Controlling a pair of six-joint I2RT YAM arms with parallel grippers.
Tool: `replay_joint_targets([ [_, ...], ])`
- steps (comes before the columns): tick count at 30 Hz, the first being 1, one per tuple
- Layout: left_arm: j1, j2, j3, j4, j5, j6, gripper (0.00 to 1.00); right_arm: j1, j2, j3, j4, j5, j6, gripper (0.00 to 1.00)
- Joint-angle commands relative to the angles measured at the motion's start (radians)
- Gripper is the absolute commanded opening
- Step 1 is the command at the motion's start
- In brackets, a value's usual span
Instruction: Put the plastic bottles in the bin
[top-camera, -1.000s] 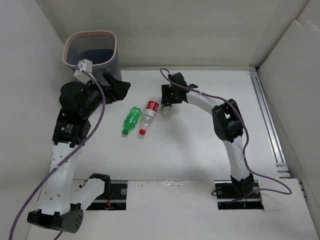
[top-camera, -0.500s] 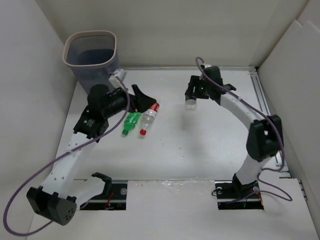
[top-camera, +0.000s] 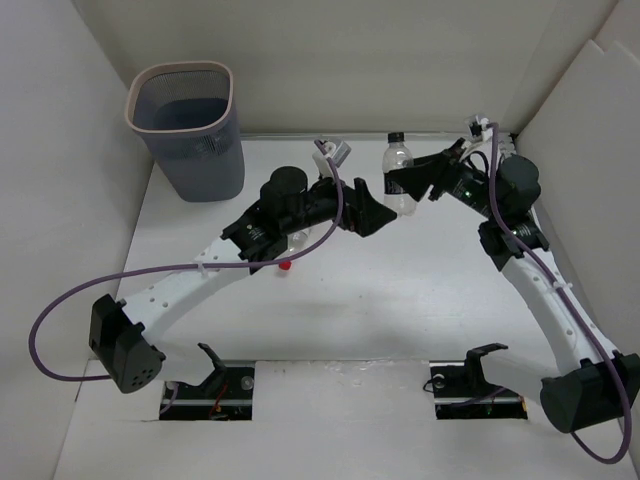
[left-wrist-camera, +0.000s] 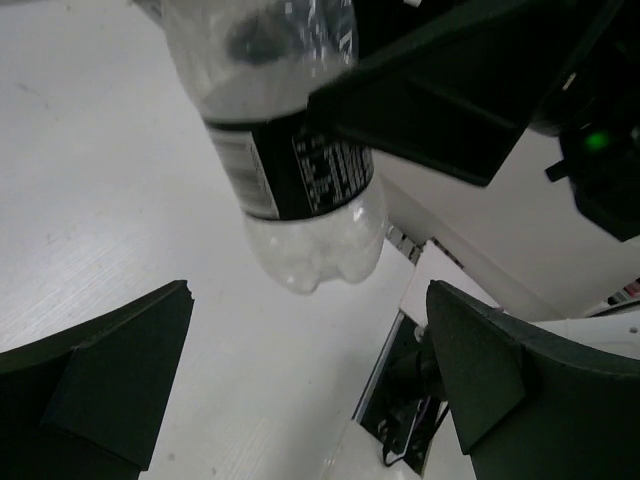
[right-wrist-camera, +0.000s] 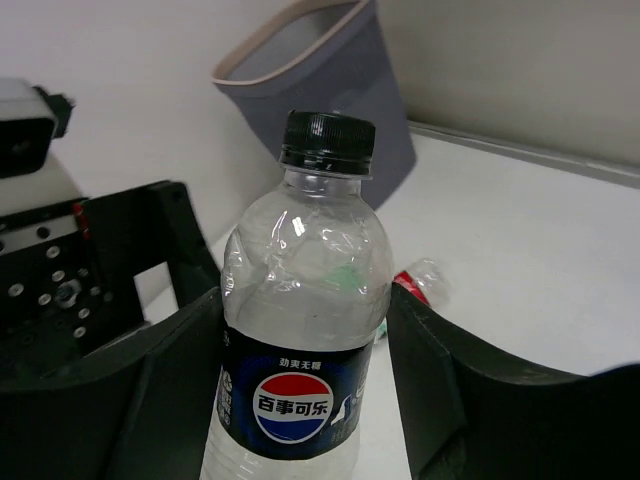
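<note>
1. Bottle (top-camera: 398, 160), clear, with black cap and dark label: clamped upright in the right gripper (top-camera: 402, 186) and held clear of the table (top-camera: 400, 300), towards the rear centre.
2. Left gripper (top-camera: 372, 210): jaws spread wide with nothing held, set just beside that bottle's base.
3. Red-capped bottle (top-camera: 284, 265): laid on the table, largely covered by the left arm (top-camera: 200, 280); label probably red, hard to tell.
4. Bin (top-camera: 205, 165): stood at the rear left, well apart from both grippers.

Bright, even light washes the white tabletop (top-camera: 400, 300); shadows are soft, and the near bottle (left-wrist-camera: 290, 150) looks blurred.
</note>
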Motion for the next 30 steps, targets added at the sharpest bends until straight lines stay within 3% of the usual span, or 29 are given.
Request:
replay_joint_targets([
  [1,-0.016,0.008,0.066,0.161,-0.034,0.025,1.0,-0.006,-0.041,-0.025,0.174,-0.166,0.086,0.0],
  [7,-0.016,0.048,0.066,0.268,0.002,0.016,1.0,-0.015,-0.081,-0.088,0.295,-0.252,0.186,0.0],
  [11,-0.025,0.1,0.085,0.29,0.074,-0.019,1.0,-0.015,-0.092,-0.136,0.499,-0.275,0.327,0.0],
  [17,-0.025,0.132,0.073,0.379,0.206,-0.073,0.97,-0.006,-0.083,-0.117,0.553,-0.278,0.361,0.0],
  [19,-0.025,0.132,0.073,0.403,0.25,-0.083,0.77,-0.006,-0.082,-0.117,0.553,-0.278,0.361,0.0],
  [21,-0.025,0.132,0.063,0.417,0.259,-0.084,0.51,-0.006,-0.082,-0.107,0.553,-0.278,0.372,0.02],
  [22,-0.025,0.132,0.072,0.417,0.259,-0.084,0.29,-0.015,-0.073,-0.094,0.553,-0.278,0.372,0.05],
  [23,-0.025,0.132,0.073,0.417,0.259,-0.084,0.24,-0.015,-0.073,-0.094,0.553,-0.294,0.372,0.15],
  [24,-0.025,0.122,0.088,0.399,0.247,-0.084,0.16,-0.015,-0.073,-0.094,0.553,-0.294,0.372,0.37],
  [25,-0.025,0.121,0.105,0.382,0.229,-0.053,0.1,-0.015,-0.087,-0.094,0.553,-0.294,0.372,0.93],
  [26,-0.025,0.121,0.118,0.359,0.182,-0.053,0.03,-0.032,-0.087,-0.094,0.553,-0.285,0.372,1.0],
  [27,-0.01,0.111,0.129,0.32,0.167,-0.044,0.0,-0.053,-0.102,-0.106,0.538,-0.284,0.372,1.0],
  [30,0.066,0.111,0.18,0.27,0.149,-0.044,0.0,-0.174,-0.125,-0.129,0.475,-0.284,0.361,1.0],
])
